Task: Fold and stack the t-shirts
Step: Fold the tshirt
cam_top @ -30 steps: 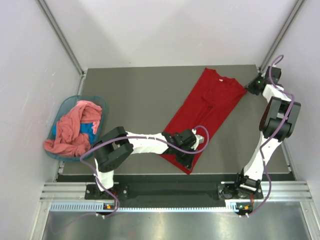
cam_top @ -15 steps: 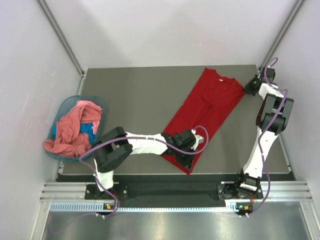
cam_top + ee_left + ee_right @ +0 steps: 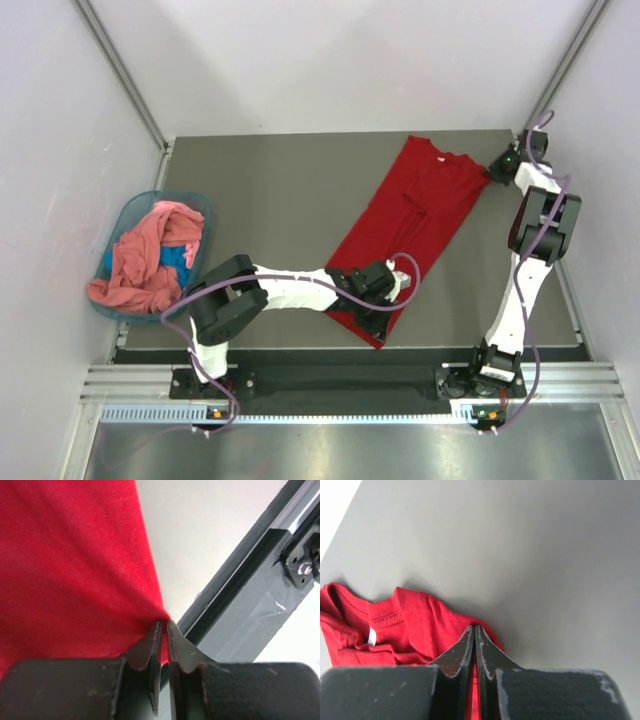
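The red t-shirt [image 3: 420, 225] lay in a long strip on the right side of the grey counter [image 3: 270, 200]. The left claw [image 3: 163, 625] was pinched tight on its near corner. The right claw [image 3: 474, 628] was pinched tight on its far shoulder. The pink t-shirt [image 3: 140, 265] sat bunched in the teal basket [image 3: 128, 210] at the left.

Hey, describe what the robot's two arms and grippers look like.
Both arms, the left arm and right arm, have white links with bulky black joints and a looping purple cable each. The left gripper and right gripper have dark, scuffed, wedge-shaped fingers tapering to thin tips.
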You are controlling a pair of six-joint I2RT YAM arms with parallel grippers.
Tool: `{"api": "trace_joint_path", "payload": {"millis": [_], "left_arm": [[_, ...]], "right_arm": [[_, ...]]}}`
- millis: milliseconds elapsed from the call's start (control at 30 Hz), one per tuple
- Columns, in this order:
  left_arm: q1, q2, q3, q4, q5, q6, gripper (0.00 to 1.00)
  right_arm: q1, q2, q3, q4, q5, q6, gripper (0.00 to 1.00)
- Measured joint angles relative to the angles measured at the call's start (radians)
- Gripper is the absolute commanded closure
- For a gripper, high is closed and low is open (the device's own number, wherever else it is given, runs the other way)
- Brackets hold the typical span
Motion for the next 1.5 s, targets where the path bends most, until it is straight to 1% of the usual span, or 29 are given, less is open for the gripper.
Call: {"api": "trace_joint_path", "payload": {"millis": [133, 267, 367, 500, 633, 667, 700, 767, 833, 900, 1000, 1033, 1100, 1167, 1267, 1367, 1400, 1500], "left_arm": [[-0.009, 0.021, 0.03, -0.007, 0.002, -0.013, 0.81], [-0.015, 0.048, 0.078, -0.036, 0.001, -0.033, 0.8], [-0.018, 0.086, 0.155, -0.066, 0.007, -0.048, 0.79], [-0.018, 0.132, 0.323, -0.145, 0.034, -0.048, 0.75], [-0.01, 0.135, 0.473, -0.203, 0.055, -0.029, 0.75], [-0.004, 0.13, 0.494, -0.214, 0.052, -0.021, 0.75], [0.005, 0.121, 0.499, -0.229, 0.047, -0.013, 0.75], [0.037, 0.088, 0.48, -0.275, 0.025, 0.002, 0.74], [0.109, 0.028, 0.406, -0.298, 0.014, 0.01, 0.74], [0.218, -0.034, 0.318, -0.312, 0.003, 0.016, 0.73], [0.434, -0.116, 0.194, -0.324, -0.052, 0.031, 0.7], [0.488, -0.137, 0.158, -0.325, -0.065, 0.034, 0.69], [0.55, -0.169, 0.1, -0.331, -0.074, 0.046, 0.68], [0.567, -0.182, 0.063, -0.341, -0.055, 0.062, 0.68], [0.552, -0.182, 0.039, -0.344, -0.023, 0.087, 0.68], [0.543, -0.181, 0.024, -0.338, 0.002, 0.106, 0.68], [0.543, -0.181, 0.016, -0.336, 0.006, 0.108, 0.68], [0.548, -0.175, -0.018, -0.326, 0.021, 0.112, 0.68]], "right_arm": [[0.003, 0.029, 0.051, -0.011, 0.002, 0.001, 0.99], [0.003, 0.089, 0.152, -0.032, 0.002, 0.002, 0.99], [0.005, 0.126, 0.214, -0.036, 0.006, 0.001, 0.99], [0.005, 0.164, 0.275, -0.033, 0.011, -0.002, 0.98], [0.005, 0.165, 0.277, -0.033, 0.009, -0.004, 0.9], [0.005, 0.165, 0.275, -0.032, 0.006, -0.005, 0.89], [0.005, 0.16, 0.27, -0.03, 0.005, -0.006, 0.85], [0.005, 0.12, 0.203, -0.009, 0.007, -0.002, 0.79], [0.011, 0.052, 0.116, -0.018, 0.019, 0.002, 0.75], [0.013, -0.024, 0.039, -0.029, 0.031, 0.007, 0.71], [0.02, -0.152, -0.042, -0.047, 0.037, 0.015, 0.68], [0.023, -0.194, -0.06, -0.053, 0.037, 0.017, 0.67], [0.033, -0.28, -0.098, -0.053, 0.034, 0.018, 0.66], [0.047, -0.379, -0.163, -0.049, 0.03, 0.017, 0.66], [0.088, -0.519, -0.259, -0.048, 0.027, 0.013, 0.64], [0.166, -0.642, -0.369, -0.066, 0.026, 0.002, 0.61], [0.193, -0.674, -0.407, -0.07, 0.024, -0.001, 0.58], [0.284, -0.795, -0.569, -0.116, 0.021, -0.003, 0.55]]}}
